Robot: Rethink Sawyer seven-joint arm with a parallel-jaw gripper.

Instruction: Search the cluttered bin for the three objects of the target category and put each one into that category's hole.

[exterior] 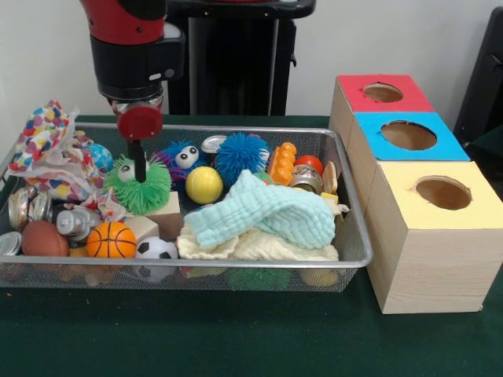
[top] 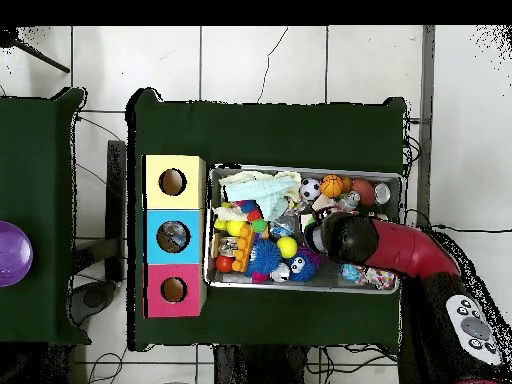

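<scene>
My gripper (exterior: 141, 179) hangs at the left of the wire bin (exterior: 299, 130), its tip pressed into a green fuzzy ball with eyes (exterior: 149, 195). In the overhead view the arm's head (top: 345, 238) hides the gripper. Beside it lie a purple fuzzy toy with eyes (exterior: 182, 159), a blue spiky ball (exterior: 241, 155) and a yellow ball (exterior: 203, 184). A small basketball (exterior: 111, 240), soccer ball (exterior: 156, 249) and brown football (exterior: 43, 239) sit at the front left. A teal cloth (exterior: 267, 214) lies over a cream cloth (exterior: 259, 247).
To the right of the bin stand the red box (exterior: 383, 93), the blue box (exterior: 409, 135) and the yellow box (exterior: 442, 192), each with a round hole on top. Polka-dot fabric (exterior: 47, 149), metal pieces (exterior: 75, 222) and a wooden block (exterior: 167, 212) crowd the bin's left.
</scene>
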